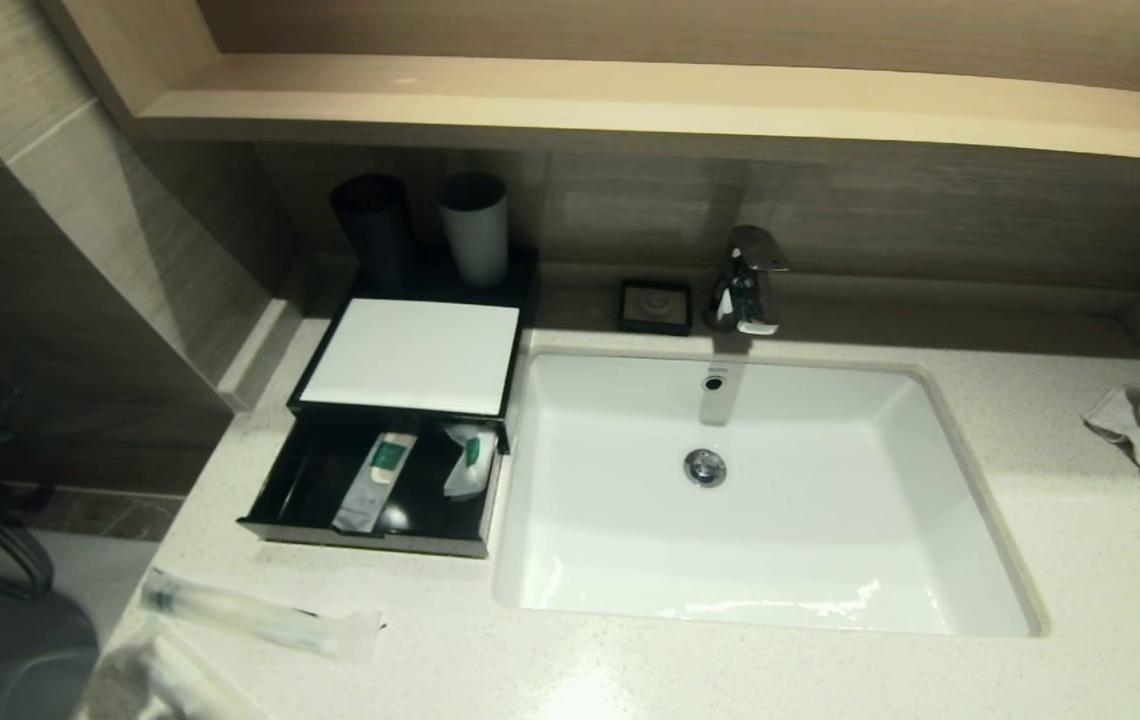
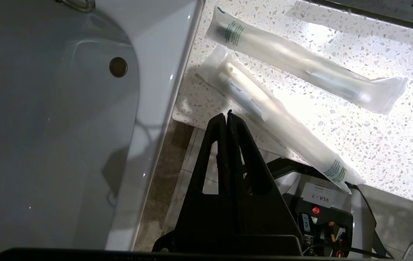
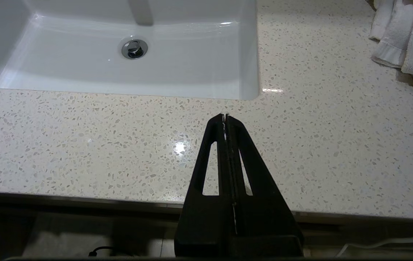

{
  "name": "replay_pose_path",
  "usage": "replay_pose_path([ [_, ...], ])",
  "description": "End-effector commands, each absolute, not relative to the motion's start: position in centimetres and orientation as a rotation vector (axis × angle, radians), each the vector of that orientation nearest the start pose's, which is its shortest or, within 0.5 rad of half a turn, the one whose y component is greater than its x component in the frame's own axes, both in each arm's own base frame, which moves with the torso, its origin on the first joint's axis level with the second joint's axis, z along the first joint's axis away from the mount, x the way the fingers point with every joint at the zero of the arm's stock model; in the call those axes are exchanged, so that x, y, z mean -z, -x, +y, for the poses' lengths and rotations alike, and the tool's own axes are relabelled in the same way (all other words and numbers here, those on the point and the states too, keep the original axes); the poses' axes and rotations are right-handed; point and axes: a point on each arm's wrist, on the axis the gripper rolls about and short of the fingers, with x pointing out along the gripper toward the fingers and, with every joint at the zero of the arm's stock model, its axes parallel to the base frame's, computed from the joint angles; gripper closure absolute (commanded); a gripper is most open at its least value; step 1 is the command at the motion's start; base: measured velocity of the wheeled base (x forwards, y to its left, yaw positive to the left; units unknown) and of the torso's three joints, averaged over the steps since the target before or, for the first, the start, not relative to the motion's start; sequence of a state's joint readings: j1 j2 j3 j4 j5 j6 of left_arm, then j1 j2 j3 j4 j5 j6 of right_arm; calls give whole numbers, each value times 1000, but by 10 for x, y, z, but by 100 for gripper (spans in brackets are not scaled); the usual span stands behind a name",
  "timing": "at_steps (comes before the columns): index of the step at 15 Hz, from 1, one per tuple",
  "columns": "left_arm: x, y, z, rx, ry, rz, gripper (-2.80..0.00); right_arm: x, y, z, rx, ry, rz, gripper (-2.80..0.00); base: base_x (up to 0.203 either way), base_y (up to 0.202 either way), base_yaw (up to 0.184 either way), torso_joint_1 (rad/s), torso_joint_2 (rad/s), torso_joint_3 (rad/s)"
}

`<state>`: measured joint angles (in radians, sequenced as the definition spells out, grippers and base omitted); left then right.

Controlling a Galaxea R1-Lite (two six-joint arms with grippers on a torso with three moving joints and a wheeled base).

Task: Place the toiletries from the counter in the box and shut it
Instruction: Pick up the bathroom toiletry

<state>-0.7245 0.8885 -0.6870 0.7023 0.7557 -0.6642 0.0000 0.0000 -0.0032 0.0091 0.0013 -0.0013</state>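
Left gripper (image 2: 227,115): clenched, empty, beside slim packets (image 2: 279,119)
Right gripper (image 3: 225,116): clenched over counter (image 3: 83,137)
Box (image 1: 417,355): drawer open, two packets (image 1: 375,480) inside

1. Overhead light falls on the counter (image 1: 830,680), leaving bright glare spots at its front edge.
2. The basin (image 1: 970,520) gleams with streaked reflections.
3. Wall and floor left of the counter stay dim.
4. The slim packets (image 1: 260,615) at the front left corner look blurred.
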Motion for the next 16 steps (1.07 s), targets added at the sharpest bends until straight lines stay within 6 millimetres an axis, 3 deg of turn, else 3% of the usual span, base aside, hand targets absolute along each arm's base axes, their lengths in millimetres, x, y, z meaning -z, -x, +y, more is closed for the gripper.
replay_pose_path([
  [1, -194, -58, -30, -254, 18, 626, 0, -75, 23, 0, -2, 2, 6, 0, 0, 0, 0, 0, 0, 0],
  [7, -199, -97, -65, -229, 99, 547, 0, -75, 23, 0, -2, 2, 6, 0, 0, 0, 0, 0, 0, 0],
  [12, -219, -112, -85, -179, 157, 490, 0, -75, 23, 0, -2, 2, 6, 0, 0, 0, 0, 0, 0, 0],
  [16, -231, -95, -84, -110, 124, 493, 0, -75, 23, 0, 0, 2, 6, 0, 0, 0, 0, 0, 0, 0],
])
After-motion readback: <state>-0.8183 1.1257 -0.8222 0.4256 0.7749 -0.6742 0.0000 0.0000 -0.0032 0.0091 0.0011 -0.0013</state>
